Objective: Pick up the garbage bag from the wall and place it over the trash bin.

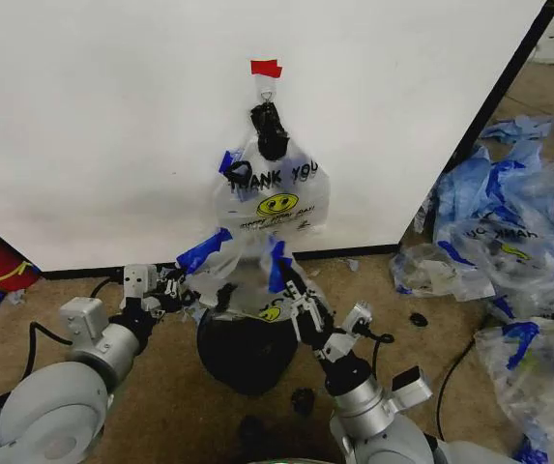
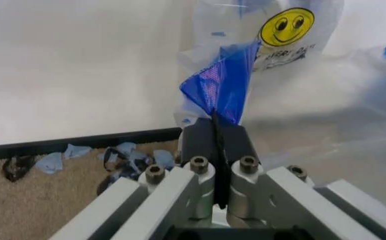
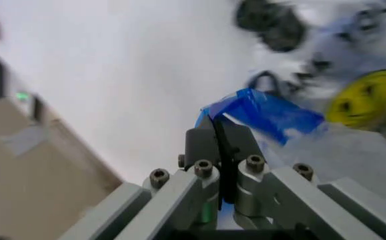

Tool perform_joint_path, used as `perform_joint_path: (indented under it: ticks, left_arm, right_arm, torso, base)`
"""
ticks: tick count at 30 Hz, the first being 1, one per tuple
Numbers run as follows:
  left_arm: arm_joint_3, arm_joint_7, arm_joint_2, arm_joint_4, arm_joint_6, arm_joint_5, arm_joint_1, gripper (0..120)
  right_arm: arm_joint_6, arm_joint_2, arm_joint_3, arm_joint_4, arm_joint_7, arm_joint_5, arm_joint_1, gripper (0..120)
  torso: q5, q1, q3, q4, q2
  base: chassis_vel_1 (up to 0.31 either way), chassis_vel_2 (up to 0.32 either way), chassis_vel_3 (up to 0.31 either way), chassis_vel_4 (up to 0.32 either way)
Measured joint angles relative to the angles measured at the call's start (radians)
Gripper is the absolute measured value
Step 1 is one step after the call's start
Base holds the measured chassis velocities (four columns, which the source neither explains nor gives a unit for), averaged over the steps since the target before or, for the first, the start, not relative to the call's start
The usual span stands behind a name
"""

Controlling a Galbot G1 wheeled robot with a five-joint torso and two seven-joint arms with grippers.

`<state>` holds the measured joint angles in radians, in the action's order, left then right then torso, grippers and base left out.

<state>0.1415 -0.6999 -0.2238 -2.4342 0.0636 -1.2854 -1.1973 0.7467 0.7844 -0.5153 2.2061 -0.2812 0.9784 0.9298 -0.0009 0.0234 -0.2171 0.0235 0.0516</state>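
Note:
The garbage bag (image 1: pixel 243 290), clear with blue handles and a yellow smiley, is stretched between my two grippers just above the trash bin (image 1: pixel 243 356), a round black mesh basket on the carpet below the wall (image 1: pixel 112 116). My left gripper (image 1: pixel 173 282) is shut on the bag's left blue handle (image 2: pixel 223 92), its fingers (image 2: pixel 203 142) pressed together. On the other side, my right gripper (image 1: pixel 301 307) is shut on the right blue handle (image 3: pixel 266 112). The bag's lower part drapes onto the bin's rim; whether it sits inside I cannot tell.
A flat bundle of like bags (image 1: pixel 272 188) hangs from the wall's hook under a red tape strip (image 1: pixel 266 68), tied with a black knot. A big heap of blue-and-clear bags (image 1: pixel 518 232) lies at right. Small black scraps (image 1: pixel 303 399) dot the carpet near the bin.

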Motion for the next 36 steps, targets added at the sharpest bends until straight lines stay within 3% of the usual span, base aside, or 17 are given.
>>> perform_joint_path:
  ticks: [10,36]
  left_arm:
    - [-0.001,0.005,-0.001,0.011,0.002,0.004,-0.001,0]
    - [0.003,0.007,0.005,0.017,0.006,0.004,0.006,0]
  right_arm:
    - [-0.057,0.007,0.033,0.048,-0.190,-0.039,0.019,0]
    - [-0.102,-0.025,0.015,0.153,-0.241,-0.077,0.061,0]
  torso:
    - [-0.0002,0.000,0.000,0.0001,0.000]
    - [-0.0001,0.000,0.000,0.0001,0.000]
  base:
    - [0.000,0.000,0.000,0.000]
    - [0.000,0.000,0.000,0.000]
